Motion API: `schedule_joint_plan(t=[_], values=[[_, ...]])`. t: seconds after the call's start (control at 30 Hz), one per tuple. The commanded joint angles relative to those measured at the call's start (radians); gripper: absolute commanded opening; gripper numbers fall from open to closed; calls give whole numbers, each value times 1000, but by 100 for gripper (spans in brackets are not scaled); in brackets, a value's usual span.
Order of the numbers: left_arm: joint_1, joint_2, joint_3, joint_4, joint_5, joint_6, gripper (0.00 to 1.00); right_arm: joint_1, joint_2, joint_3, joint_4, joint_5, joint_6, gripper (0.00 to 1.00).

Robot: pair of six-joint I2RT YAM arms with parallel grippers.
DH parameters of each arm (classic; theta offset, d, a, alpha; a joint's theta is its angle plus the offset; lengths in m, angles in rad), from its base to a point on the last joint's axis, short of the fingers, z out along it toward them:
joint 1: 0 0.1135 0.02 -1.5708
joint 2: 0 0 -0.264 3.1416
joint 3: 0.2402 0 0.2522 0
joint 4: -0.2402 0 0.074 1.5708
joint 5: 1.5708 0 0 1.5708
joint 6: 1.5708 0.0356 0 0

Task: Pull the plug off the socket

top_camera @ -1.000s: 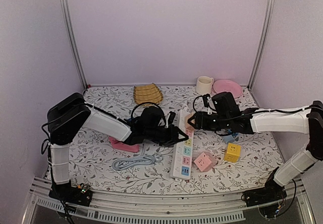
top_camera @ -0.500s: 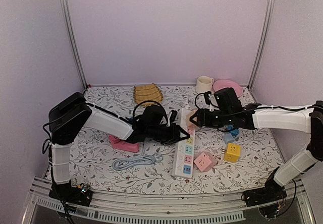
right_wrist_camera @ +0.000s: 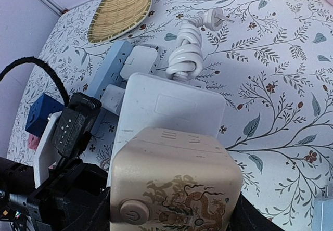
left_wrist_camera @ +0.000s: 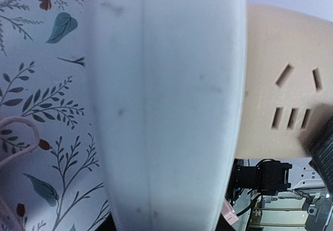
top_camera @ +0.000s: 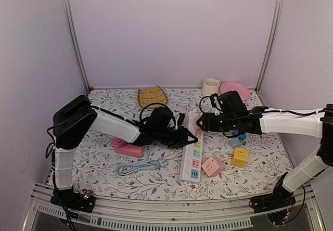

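Observation:
The socket (top_camera: 191,161), a long white strip with pastel panels, lies lengthwise mid-table. My left gripper (top_camera: 186,137) comes in from the left and is shut across its thickness; the strip's white side (left_wrist_camera: 166,106) fills the left wrist view. The plug (top_camera: 197,124), a beige cube with a dragon print (right_wrist_camera: 177,184), sits at the strip's far end (right_wrist_camera: 171,103). My right gripper (top_camera: 200,123) is shut on it, a finger on each side (right_wrist_camera: 174,207). The cube's base touches the strip's top; its pins are hidden.
A grey-blue strip (right_wrist_camera: 112,67) and a coiled white cable (right_wrist_camera: 187,43) lie just beyond the socket. Pink (top_camera: 209,166), yellow (top_camera: 239,157) and blue (top_camera: 238,140) cubes sit to the right. A pink block (top_camera: 127,148) and cable coil (top_camera: 140,166) lie left; basket (top_camera: 152,97), mug (top_camera: 210,88) and plate (top_camera: 234,90) stand at the back.
Both grippers keep their holds. The left wrist has crept right along the table, and the strip's near end has swung slightly right with it.

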Motion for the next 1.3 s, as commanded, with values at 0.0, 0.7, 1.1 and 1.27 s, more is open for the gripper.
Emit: schedule_joint_plan(t=[0.0,0.7,1.1,1.27], values=[[38,69,-10,-171,-158,48,0,31,-83,7,10,29,-99,4],[46,126,63,-210,-154,37,0,-126,-166,-105,82,-220,-94,4],[48,148,68,-222,-161,41,0,-132,-214,-116,37,-181,-89,4],[47,158,90,-216,-144,52,0,-182,-189,-128,36,-220,-73,4]])
